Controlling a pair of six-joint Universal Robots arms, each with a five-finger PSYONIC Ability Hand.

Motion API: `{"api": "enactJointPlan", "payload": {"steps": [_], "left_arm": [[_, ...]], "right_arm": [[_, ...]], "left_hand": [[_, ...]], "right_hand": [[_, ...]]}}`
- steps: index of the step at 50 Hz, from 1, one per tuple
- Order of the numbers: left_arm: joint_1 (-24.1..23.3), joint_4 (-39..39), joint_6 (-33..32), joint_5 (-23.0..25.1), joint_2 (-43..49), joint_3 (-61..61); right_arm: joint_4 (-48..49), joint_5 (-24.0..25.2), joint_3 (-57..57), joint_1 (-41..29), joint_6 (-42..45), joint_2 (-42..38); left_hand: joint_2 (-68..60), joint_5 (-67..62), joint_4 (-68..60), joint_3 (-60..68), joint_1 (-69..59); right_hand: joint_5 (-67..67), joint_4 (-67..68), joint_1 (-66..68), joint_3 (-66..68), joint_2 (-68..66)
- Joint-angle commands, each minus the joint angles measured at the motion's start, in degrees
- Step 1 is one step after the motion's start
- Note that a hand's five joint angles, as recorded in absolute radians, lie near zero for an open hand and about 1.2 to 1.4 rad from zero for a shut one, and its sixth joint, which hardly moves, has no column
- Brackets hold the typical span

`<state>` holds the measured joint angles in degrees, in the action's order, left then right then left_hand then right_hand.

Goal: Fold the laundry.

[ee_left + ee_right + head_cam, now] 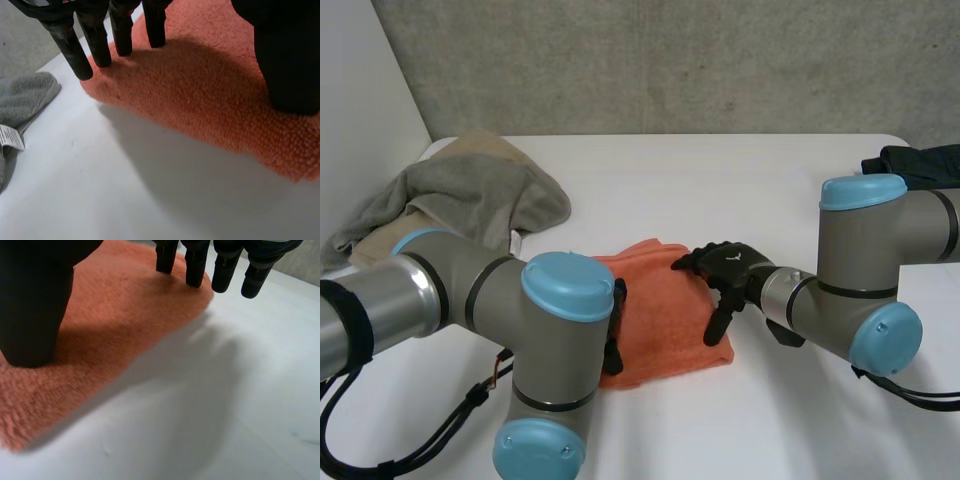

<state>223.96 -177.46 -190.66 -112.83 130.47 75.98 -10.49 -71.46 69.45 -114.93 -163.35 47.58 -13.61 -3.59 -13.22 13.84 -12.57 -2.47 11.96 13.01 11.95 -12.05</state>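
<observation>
An orange towel (665, 305) lies folded in the middle of the white table (740, 190). My left hand (617, 330) sits at the towel's left edge, partly hidden behind my left arm. In the left wrist view its straight fingers (75, 50) reach the towel's (200, 90) edge and its thumb (290, 55) rests on the pile; the hand is open. My right hand (728, 268) hovers over the towel's right edge, open. In the right wrist view its fingers (225, 265) stand straight over the towel's (115, 315) far corner and its thumb (35, 305) touches the cloth.
A heap of grey and beige towels (460, 195) lies at the back left; its grey edge (25, 95) with a white label (10, 137) is near my left fingertips. A dark cloth (920, 160) sits at the back right edge. A concrete wall stands behind the table.
</observation>
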Motion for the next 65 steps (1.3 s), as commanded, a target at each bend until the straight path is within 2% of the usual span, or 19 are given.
{"api": "enactJointPlan", "payload": {"steps": [1, 7, 13, 15, 19, 22, 29, 50, 54, 59, 65], "left_arm": [[0.16, 0.36, -0.15, 0.68, -3.37, -1.27], [0.42, -0.25, -0.06, 1.99, -10.84, -1.53], [4.19, -1.3, -0.06, 11.39, -17.61, 0.66], [6.3, -1.48, 0.03, 16.12, -19.02, 1.97], [9.11, -1.31, 0.55, 22.63, -19.73, 2.77], [9.83, -1.22, 0.64, 24.76, -19.64, 2.95], [9.91, -1.48, 0.64, 25.03, -18.94, 3.56], [9.56, -2.01, 0.64, 24.94, -19.29, 4.97], [9.47, -2.01, 0.64, 25.03, -19.73, 5.32], [9.39, -2.1, 0.64, 25.03, -19.82, 5.32], [9.47, -2.1, 0.64, 25.03, -21.4, 5.06]], "right_arm": [[1.08, -7.55, 1.39, -2.48, 10.5, 6.38], [11.59, -8.0, 10.23, -4.59, 12.26, 13.66], [23.83, -7.73, 24.4, -8.55, 12.09, 21.41], [27.95, -7.73, 30.18, -9.43, 11.74, 21.68], [33.05, -7.21, 37.22, -10.92, 11.65, 21.42], [37.18, -6.42, 39.52, -11.72, 11.65, 20.2], [43.44, -6.06, 37.69, -11.72, 12.27, 13.34], [44.5, -5.01, 26.97, -11.72, 12.18, 4.98], [44.32, -4.83, 24.51, -11.63, 11.91, 3.49], [44.32, -4.13, 21.17, -11.02, 11.83, 2.25], [43.71, -4.39, 17.57, -7.24, 11.47, 4.45]], "left_hand": [[1.37, 1.35, 0.98, -1.6, 0.33], [1.88, 1.86, 1.49, -2.11, 0.84], [1.88, 1.86, 1.49, -2.11, 0.84], [1.88, 1.86, 1.49, -2.11, 0.84], [1.21, 1.19, 0.82, -1.44, 0.17], [1.04, 1.02, 0.65, -1.27, 0.0], [1.04, 1.02, 0.65, -1.27, 0.0], [0.87, 0.85, 0.48, -1.1, -0.17], [0.87, 0.85, 0.48, -1.1, -0.17], [0.87, 0.85, 0.48, -1.1, -0.17], [0.87, 0.85, 0.48, -1.1, -0.17]], "right_hand": [[2.47, -1.96, -3.01, -1.95, 2.05], [2.47, -1.96, -3.01, -1.95, 2.05], [2.47, -1.96, -3.01, -1.95, 2.05], [2.47, -1.96, -3.01, -1.95, 2.05], [2.47, -1.96, -3.01, -1.95, 2.05], [2.47, -1.96, -3.01, -1.95, 2.05], [2.47, -1.96, -3.01, -1.95, 2.05], [-13.42, 13.94, 12.88, 13.94, -13.84], [-22.48, 23.0, 21.94, 23.0, -22.9], [-67.42, 67.93, 66.88, 67.94, -67.84], [-67.53, 68.04, 66.99, 68.05, -67.95]]}}
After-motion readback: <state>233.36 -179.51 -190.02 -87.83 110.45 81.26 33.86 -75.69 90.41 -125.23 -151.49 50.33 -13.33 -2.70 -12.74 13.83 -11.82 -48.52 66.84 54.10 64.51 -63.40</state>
